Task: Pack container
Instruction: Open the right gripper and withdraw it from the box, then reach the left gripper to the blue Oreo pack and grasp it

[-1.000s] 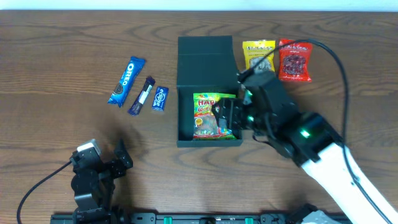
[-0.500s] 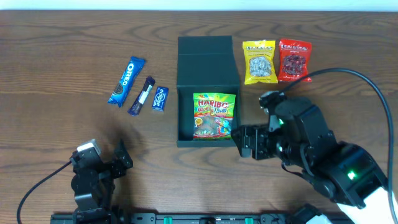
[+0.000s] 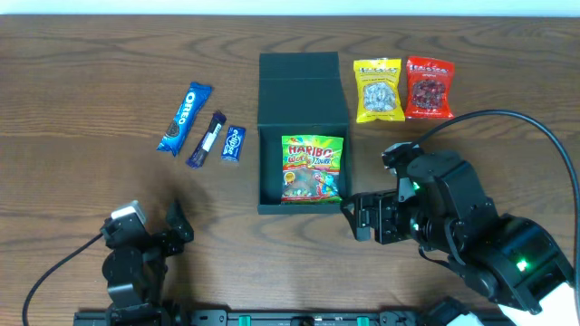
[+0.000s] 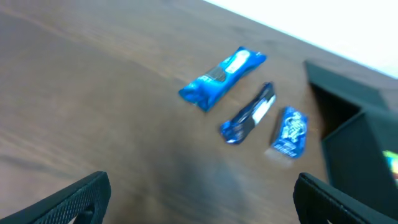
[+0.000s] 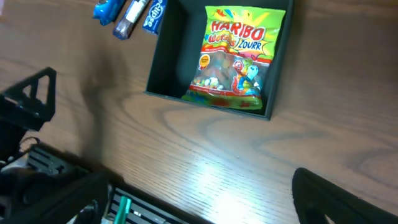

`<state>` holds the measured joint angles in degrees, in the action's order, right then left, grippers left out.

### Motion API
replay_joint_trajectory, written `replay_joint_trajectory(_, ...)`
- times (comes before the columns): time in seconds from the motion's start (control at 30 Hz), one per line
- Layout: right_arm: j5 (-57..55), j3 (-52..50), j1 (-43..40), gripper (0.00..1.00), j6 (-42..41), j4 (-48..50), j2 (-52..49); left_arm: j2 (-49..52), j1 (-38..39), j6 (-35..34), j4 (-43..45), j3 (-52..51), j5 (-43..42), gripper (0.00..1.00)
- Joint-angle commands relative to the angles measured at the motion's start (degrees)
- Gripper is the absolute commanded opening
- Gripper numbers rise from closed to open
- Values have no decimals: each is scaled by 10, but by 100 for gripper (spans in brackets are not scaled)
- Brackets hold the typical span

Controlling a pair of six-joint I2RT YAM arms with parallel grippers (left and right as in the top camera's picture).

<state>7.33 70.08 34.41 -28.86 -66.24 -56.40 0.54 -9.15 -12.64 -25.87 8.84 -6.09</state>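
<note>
Overhead, I see the container (image 3: pixel 304 91) standing open mid-bench (image 3: pixel 91 72), Haribo bag (image 3: pixel 313 169) inside, my right gripper (image 3: pixel 356 219) just beside it. Left wrist: left gripper (image 4: pixel 202 186) gapes, empty. Right wrist: right gripper spread wide, holding nothing.

1. The surface (image 3: pixel 91 63): brown wood grain, smooth, with a soft sheen.
2. The container (image 3: pixel 303 89): dark green, matt, rigid.
3. The Haribo packet (image 3: pixel 313 167): glossy plastic film.
4. The Oreo wrapper (image 3: pixel 184 119), yellow bag (image 3: pixel 378 90) and red bag (image 3: pixel 430 88): shiny plastic film, lightly crinkled.
</note>
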Motion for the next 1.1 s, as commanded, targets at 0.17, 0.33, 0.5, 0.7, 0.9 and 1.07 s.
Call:
replay_joint_trajectory(0.17,-21,8,5,99,9,5,3,-3,2,-14,70,-7,-92,95)
replay_joint_trajectory(0.33,-79,8,5,99,9,9,2,-2,2,-17,99,10,-99,95)
replay_joint_trajectory(0.5,-101,8,5,99,9,9,2,18,2,6,112,42,-37,95)
replay_joint_trajectory(0.7,-101,8,5,99,9,8,2,123,2,50,191,70,-20,95)
replay_joint_trajectory(0.9,-101,8,5,99,9,8,2,305,2,84,221,139,-12,95)
replay_joint_trajectory(1.07,-101,8,5,99,9,9,2,467,2,127,221,233,-12,95)
